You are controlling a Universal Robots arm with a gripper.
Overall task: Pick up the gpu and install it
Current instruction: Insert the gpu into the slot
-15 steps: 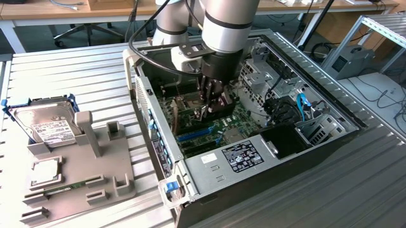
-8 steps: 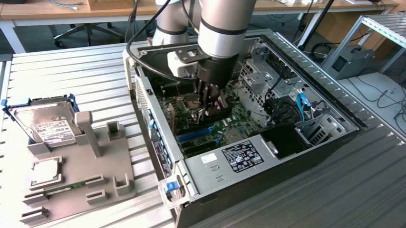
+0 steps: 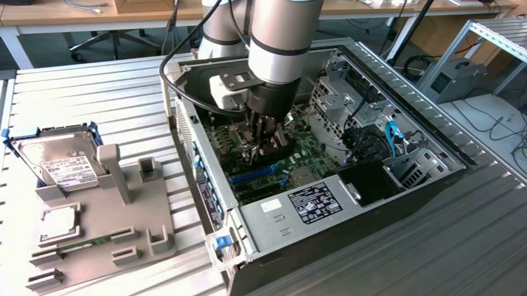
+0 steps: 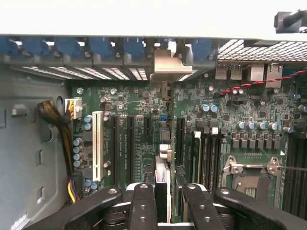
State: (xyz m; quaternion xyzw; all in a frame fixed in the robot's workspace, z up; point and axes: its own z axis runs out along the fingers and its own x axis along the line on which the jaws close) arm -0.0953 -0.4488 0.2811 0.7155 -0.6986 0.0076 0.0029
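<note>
Wrist view: the jaws (image 4: 163,203) pinch the gpu (image 4: 163,143) edge-on, its long axis running straight ahead toward the case's rear edge, its silver bracket (image 4: 169,64) at the slot openings. It stands over the motherboard (image 4: 225,115) between the expansion slots (image 4: 122,148) and memory slots (image 4: 206,153), with little room either side.

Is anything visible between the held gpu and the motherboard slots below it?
Nothing visible blocks it. The pincer grips the gpu edge-on above the motherboard, its silver bracket near the case's rear wall; the expansion slots look bare.
</note>
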